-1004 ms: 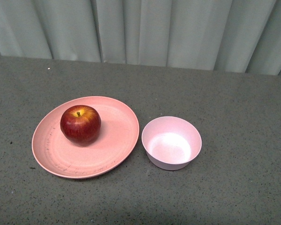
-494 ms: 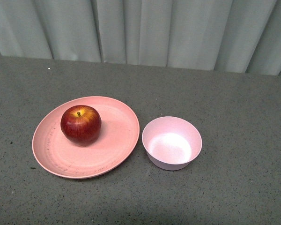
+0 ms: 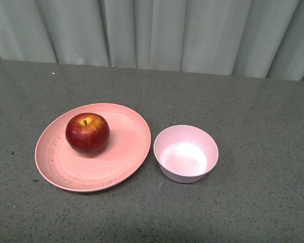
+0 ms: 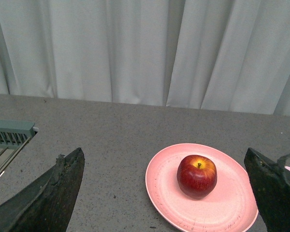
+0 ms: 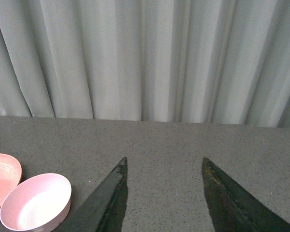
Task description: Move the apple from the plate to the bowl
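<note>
The round, shiny dark-red apple (image 3: 87, 134) with a yellow patch by its stem sits on the wide, flat salmon-pink plate (image 3: 126, 147), toward 10 o'clock from the plate's middle. The plate has little dark scuffs. The small, deep, smooth pale pink bowl (image 3: 186, 158) stands just beside the plate at 3 o'clock, on the grey speckled tabletop (image 3: 243, 111). All three lie as they did a moment ago. The left claw (image 4: 163, 152) and the right claw (image 5: 164, 159) are both released, spread wide.
</note>
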Robot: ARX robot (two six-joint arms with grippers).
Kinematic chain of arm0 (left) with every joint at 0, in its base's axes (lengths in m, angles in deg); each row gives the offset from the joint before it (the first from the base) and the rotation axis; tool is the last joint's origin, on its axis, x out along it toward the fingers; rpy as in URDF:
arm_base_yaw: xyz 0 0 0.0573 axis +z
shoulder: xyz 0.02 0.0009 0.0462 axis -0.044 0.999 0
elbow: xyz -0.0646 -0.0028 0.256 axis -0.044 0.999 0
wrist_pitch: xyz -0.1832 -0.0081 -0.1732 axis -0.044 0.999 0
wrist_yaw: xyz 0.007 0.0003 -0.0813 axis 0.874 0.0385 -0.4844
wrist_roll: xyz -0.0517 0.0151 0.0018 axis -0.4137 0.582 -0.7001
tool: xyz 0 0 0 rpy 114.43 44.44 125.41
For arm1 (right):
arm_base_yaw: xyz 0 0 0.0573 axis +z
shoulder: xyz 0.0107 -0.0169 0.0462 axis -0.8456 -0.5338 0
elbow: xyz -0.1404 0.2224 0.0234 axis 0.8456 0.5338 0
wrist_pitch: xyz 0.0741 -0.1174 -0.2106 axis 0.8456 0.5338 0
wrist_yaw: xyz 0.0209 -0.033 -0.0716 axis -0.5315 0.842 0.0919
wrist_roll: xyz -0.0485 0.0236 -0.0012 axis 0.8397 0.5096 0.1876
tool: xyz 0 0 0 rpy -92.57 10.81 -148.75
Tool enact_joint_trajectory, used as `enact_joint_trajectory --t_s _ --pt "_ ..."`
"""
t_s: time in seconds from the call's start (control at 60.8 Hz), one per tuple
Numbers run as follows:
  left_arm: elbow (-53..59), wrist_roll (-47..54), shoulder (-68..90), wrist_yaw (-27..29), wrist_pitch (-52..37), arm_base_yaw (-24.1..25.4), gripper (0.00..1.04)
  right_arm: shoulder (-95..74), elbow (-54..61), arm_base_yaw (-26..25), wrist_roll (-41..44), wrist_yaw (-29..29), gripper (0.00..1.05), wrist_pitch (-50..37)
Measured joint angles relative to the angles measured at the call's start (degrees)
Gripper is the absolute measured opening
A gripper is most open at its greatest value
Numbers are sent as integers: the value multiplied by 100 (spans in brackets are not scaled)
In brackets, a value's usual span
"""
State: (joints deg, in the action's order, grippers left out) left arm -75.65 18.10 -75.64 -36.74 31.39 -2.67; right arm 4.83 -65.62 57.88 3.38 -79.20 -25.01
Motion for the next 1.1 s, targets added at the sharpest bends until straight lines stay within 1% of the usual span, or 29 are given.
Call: enact_joint_trajectory --t_s 0.033,0.082,0.165,0.28,0.313,0.362,0.444,0.477,0.576,0.675,0.741,0.823,0.872,0.938,1.037,1.103 --pt "0 0 0 0 0 0 98 0 0 0 2 -2 73 0" --pt "0 0 0 0 0 0 98 0 0 0 0 -2 84 0" --pt "0 0 0 0 0 0 98 0 0 0 0 -2 97 0" --pt "0 -2 0 2 0 0 98 0 0 0 -2 -2 95 0" --pt "-7 -11 20 90 39 -26 98 0 0 0 -2 0 95 0" --pt "-37 -50 236 511 323 -109 98 0 0 0 -2 0 95 0" --pt "-39 -138 785 479 87 -94 98 2 0 0 -2 -2 95 0" --pt "-55 -181 1056 422 -155 -72 98 0 0 0 -2 0 95 0" --pt "-245 -313 2343 282 -1377 -31 98 2 0 0 -2 -2 95 0" --pt "-691 -380 4249 74 -2983 -31 98 2 0 0 -2 0 95 0" --pt "-1038 -422 5313 -55 -3648 -79 98 2 0 0 -2 0 95 0" --pt "-1537 -413 6590 -350 -4111 -201 98 2 0 0 -2 0 95 0" --pt "-1853 -348 7305 -533 -4227 -299 98 2 0 0 -2 -2 95 0" --pt "-2275 -339 8052 -723 -4083 -407 98 2 0 0 -2 -2 95 0" --pt "-2990 -295 9082 -693 -3827 -533 98 2 0 0 -2 -2 95 0" --pt "-3477 -306 9624 -863 -3532 -621 98 2 0 0 -2 0 95 0"
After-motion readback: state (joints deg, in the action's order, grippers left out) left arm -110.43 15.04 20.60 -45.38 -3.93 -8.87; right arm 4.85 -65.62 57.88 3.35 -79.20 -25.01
